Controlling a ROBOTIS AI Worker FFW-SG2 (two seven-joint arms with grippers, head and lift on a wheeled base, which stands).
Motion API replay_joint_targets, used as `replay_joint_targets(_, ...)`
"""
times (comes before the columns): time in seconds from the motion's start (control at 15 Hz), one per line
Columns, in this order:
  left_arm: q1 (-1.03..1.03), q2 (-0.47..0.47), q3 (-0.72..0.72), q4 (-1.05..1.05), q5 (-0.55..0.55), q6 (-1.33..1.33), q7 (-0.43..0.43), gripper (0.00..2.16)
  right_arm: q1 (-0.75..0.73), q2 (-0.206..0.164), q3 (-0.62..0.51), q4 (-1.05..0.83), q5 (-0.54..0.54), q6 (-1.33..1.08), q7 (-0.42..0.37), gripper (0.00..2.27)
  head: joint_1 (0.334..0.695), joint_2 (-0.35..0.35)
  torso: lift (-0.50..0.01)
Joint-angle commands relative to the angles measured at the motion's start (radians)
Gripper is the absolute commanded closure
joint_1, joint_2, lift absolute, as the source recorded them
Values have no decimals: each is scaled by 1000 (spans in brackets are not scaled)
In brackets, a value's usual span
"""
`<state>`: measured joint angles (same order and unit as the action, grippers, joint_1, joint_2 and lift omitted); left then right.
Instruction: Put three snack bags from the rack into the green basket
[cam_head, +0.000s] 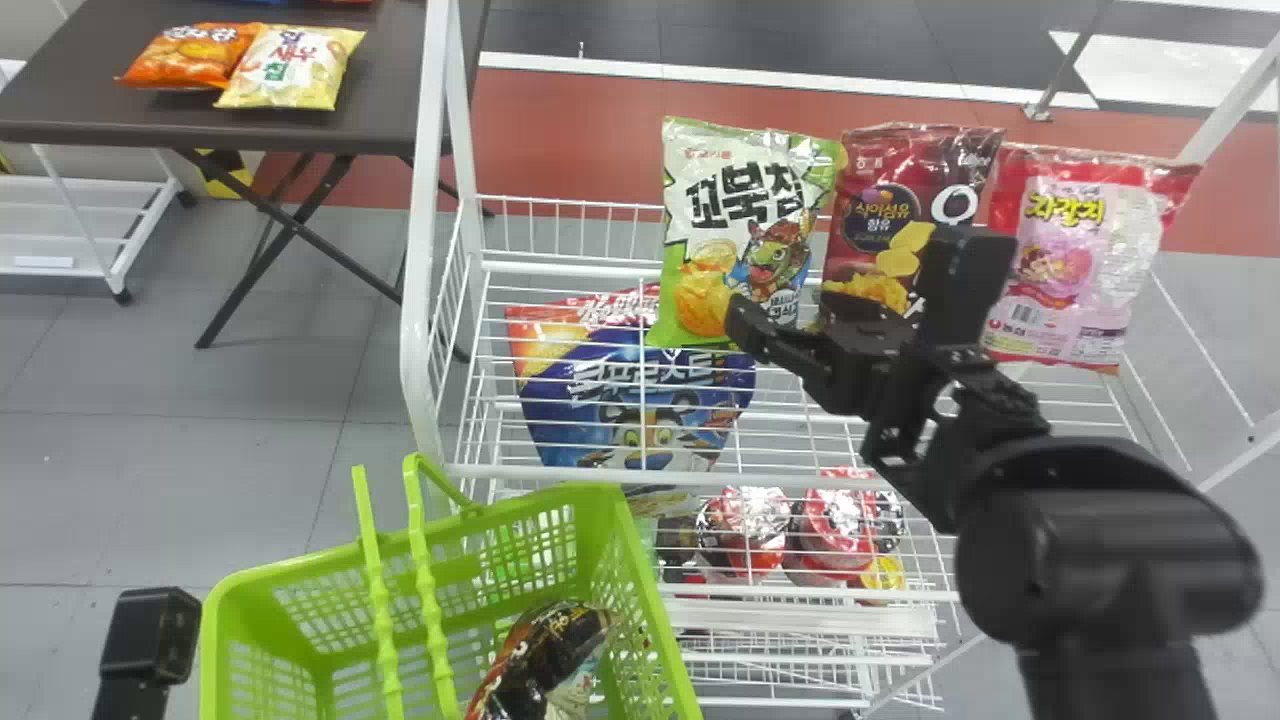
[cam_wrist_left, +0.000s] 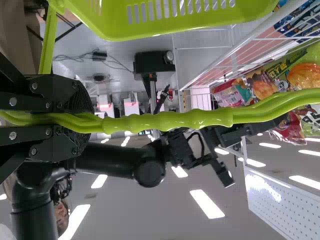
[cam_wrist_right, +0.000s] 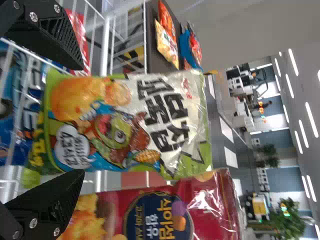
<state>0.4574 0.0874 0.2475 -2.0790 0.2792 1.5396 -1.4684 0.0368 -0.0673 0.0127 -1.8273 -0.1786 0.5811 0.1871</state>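
Black right gripper (cam_wrist_right: 80, 120), fingers parted, could by crooked closing push green-white plastic snack bag (cam_wrist_right: 170, 115) over white wire rack's (cam_head: 417, 300) far edge.

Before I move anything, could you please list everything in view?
Rack: one, white wire, ahead.
Green-and-white snack bag: one, standing on the rack.
Dark red snack bag: one, beside it.
Pink-and-red snack bag: one, at the row's right end.
Blue bag: one, lower in the rack.
Red-and-silver packages: at least two, lower in the rack.
Basket: one, green, near left.
Black bag: one, inside the basket.
Table: one, dark brown, far left.
Orange bag and yellow bag: one each, on the table.
Left gripper: one, black, fingers shut on the basket's handles.
Right gripper: one, black, open, by the green-and-white bag.
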Motion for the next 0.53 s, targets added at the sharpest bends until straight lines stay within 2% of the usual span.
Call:
replay_joint_targets(0.0, 4, 0, -1, 3, 0, 0, -1, 2148, -75, 6, 18, 146, 34, -118, 0, 245, 695, -119, 0)
replay_joint_targets(0.13, 6, 0, 2, 10, 0, -3, -3, 2148, -97, 6, 38, 201, 44, -183, 6, 620, 695, -115, 0)
replay_joint_targets(0.2, 7, 2, 2, 11, 0, -3, -4, 2148, -101, 6, 43, 214, 50, -186, 8, 971, 695, -112, 0)
replay_joint_targets(0.27, 7, 2, 4, 16, -2, -6, -6, 2148, -103, 6, 47, 220, 62, -186, 6, 1646, 695, -102, 0)
replay_joint_targets(0.33, 6, 2, 4, 19, -2, -6, -6, 2148, -103, 6, 58, 217, 65, -177, 0, 2155, 695, -98, 0)
replay_joint_targets(0.47, 6, 2, 4, 22, -2, -9, -4, 2148, -94, 6, 61, 210, 79, -177, 0, 2250, 695, -93, 0)
